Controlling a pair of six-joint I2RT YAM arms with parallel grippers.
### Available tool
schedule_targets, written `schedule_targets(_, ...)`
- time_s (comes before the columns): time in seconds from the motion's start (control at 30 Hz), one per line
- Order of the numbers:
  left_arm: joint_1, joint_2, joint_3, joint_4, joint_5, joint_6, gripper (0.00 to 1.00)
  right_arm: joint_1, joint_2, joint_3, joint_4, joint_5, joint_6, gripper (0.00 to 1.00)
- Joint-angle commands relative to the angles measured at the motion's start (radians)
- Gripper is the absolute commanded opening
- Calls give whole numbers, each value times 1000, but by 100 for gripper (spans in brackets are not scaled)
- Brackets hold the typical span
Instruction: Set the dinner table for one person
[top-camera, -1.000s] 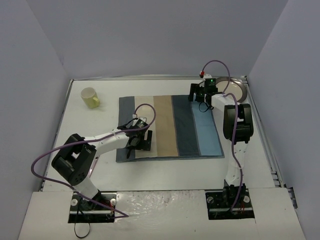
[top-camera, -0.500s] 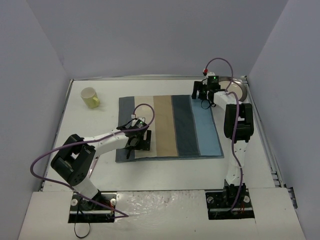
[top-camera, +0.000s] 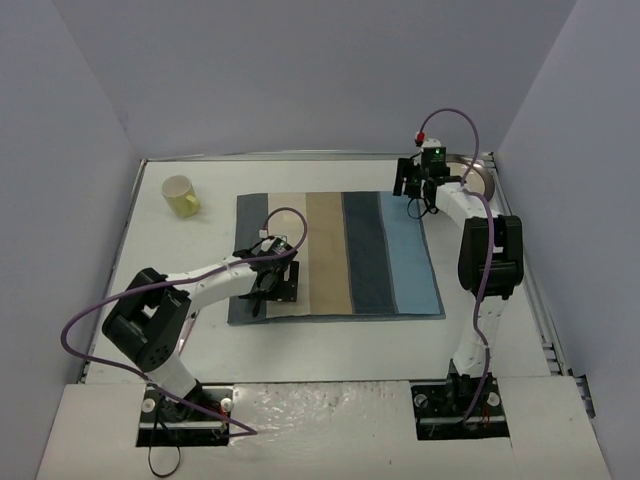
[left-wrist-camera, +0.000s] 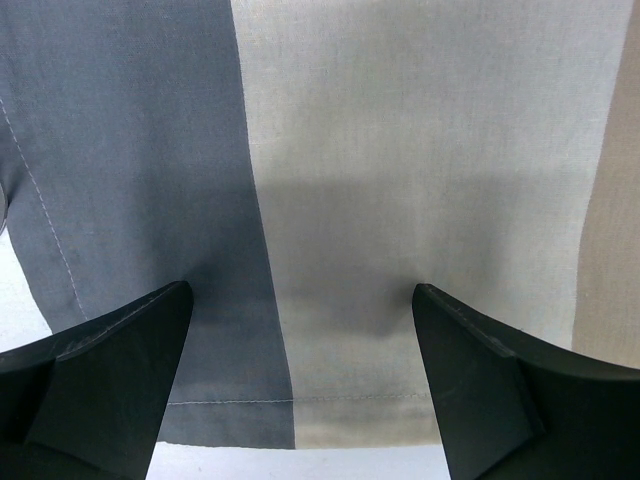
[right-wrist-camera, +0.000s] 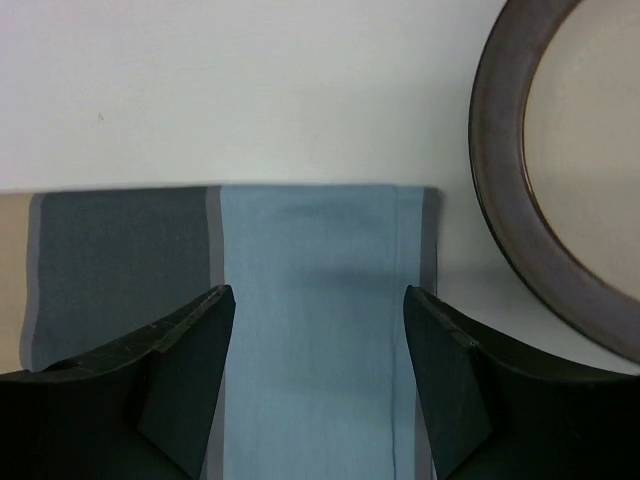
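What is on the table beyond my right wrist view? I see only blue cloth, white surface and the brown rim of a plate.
Observer: A yellow cup stands upright near the far left corner of the dinner table, off the placemat.
Operator: Where is the left tool?
Observer: The left tool is open above the placemat's near left edge, holding nothing.
Operator: Where does the plate sit?
Observer: The plate sits in the far right corner, off the placemat.

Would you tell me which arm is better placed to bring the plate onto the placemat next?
Right. The right end effector, open, hovers over the placemat's far right corner, with the plate just beside it. The left end effector is over the placemat's near left part, away from the plate.
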Motion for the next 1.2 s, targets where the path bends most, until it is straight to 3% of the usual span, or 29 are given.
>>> schedule_targets(0.0, 10, 8, -20, -105, -57, 29, 88, 11, -84, -76, 9, 61, 47, 53)
schedule_targets(0.5, 10, 18, -76, -74, -34, 10, 88, 118, 96, 82, -104, 242, 62, 60)
schedule_targets(0.77, 12, 32, -114, -73, -22, -4, 88, 110, 218, 194, -182, 302, 40, 61)
schedule_targets(1.17, 23, 43, -130, -61, 1, -1, 88, 37, 298, 237, -200, 284, 50, 61)
